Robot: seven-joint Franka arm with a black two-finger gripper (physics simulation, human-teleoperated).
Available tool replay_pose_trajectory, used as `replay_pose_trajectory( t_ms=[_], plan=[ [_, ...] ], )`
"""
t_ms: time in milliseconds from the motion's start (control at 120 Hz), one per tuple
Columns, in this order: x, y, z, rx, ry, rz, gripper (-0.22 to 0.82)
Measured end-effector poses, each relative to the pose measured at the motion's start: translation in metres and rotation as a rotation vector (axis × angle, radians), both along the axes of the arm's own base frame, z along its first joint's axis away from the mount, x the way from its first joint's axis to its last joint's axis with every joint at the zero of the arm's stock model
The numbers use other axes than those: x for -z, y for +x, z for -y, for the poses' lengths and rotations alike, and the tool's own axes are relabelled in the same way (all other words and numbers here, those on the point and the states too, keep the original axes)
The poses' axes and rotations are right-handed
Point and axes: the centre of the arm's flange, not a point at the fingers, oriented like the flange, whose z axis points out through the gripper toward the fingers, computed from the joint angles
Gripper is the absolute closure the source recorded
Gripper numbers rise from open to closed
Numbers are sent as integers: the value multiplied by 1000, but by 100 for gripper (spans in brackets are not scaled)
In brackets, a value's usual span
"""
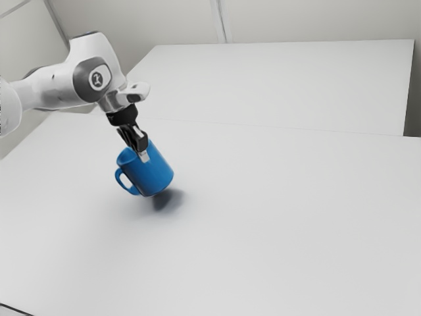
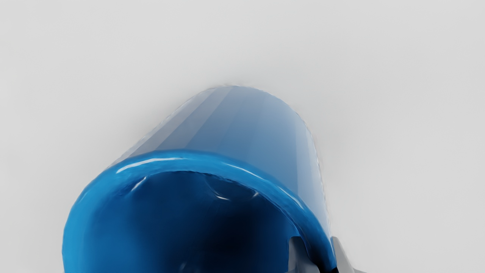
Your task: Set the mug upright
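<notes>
Glossy blue cylindrical mug [image 1: 152, 176], tilted; jaws clamped on its curved wall.

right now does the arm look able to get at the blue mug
Yes, it seems so: the gripper holds the blue mug by its rim, one finger inside, one outside, with nothing visibly blocking it.
</notes>
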Motion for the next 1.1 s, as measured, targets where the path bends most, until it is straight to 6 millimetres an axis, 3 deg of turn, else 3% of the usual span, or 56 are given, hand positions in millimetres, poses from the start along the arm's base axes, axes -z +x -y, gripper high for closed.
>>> replay_pose_trajectory(
  t_ms=[200, 483, 583, 717, 800, 892, 1100],
  plan=[
    [27, 9, 7, -26, 161, 8, 79],
    [70, 15, 18, -105, 207, 2, 77],
    [81, 17, 18, -140, 205, -7, 67],
    [85, 17, 18, -180, 201, -6, 39],
    [76, 18, 18, -202, 200, 12, 26],
    [49, 18, 24, -217, 197, 61, 17],
    [-42, 41, 28, -280, 130, 169, 6]
  ],
)
